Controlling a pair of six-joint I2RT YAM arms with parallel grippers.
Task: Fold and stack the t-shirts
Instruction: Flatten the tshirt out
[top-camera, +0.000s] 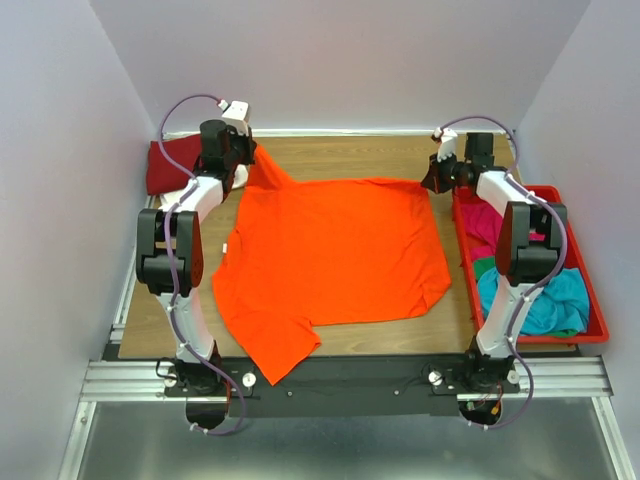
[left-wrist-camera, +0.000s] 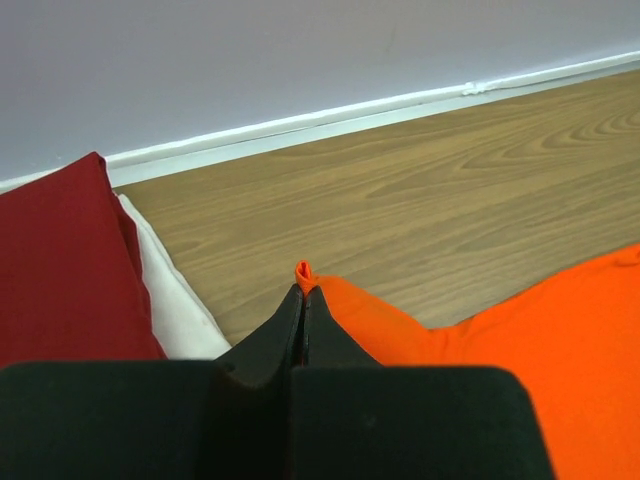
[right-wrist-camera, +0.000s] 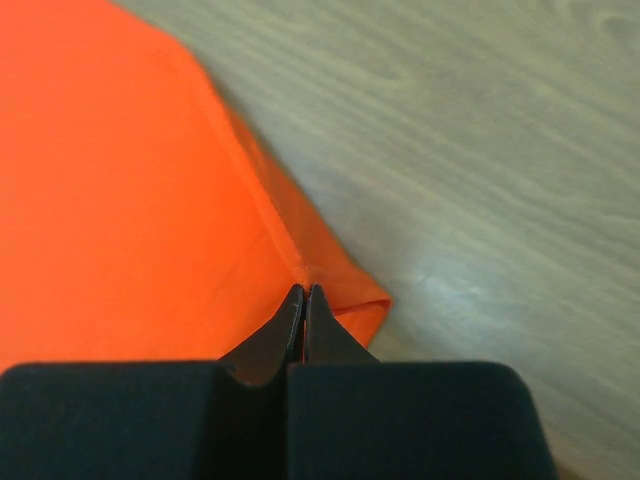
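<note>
A bright orange t-shirt (top-camera: 335, 260) lies spread flat over the wooden table. My left gripper (top-camera: 248, 158) is at the shirt's far left corner. It is shut on the cloth, and a small orange nub (left-wrist-camera: 303, 270) pokes out past the fingertips (left-wrist-camera: 290, 310). My right gripper (top-camera: 430, 182) is shut on the far right corner, pinching the hem (right-wrist-camera: 335, 290). A folded dark red t-shirt (top-camera: 170, 165) lies on a white one (left-wrist-camera: 170, 300) at the far left. Magenta (top-camera: 485, 225) and teal (top-camera: 550, 300) t-shirts lie crumpled in the tray.
A red plastic tray (top-camera: 597, 325) sits along the table's right side, next to the right arm. White walls close in the left, back and right. A strip of bare wood (left-wrist-camera: 420, 190) runs between the orange shirt and the back wall.
</note>
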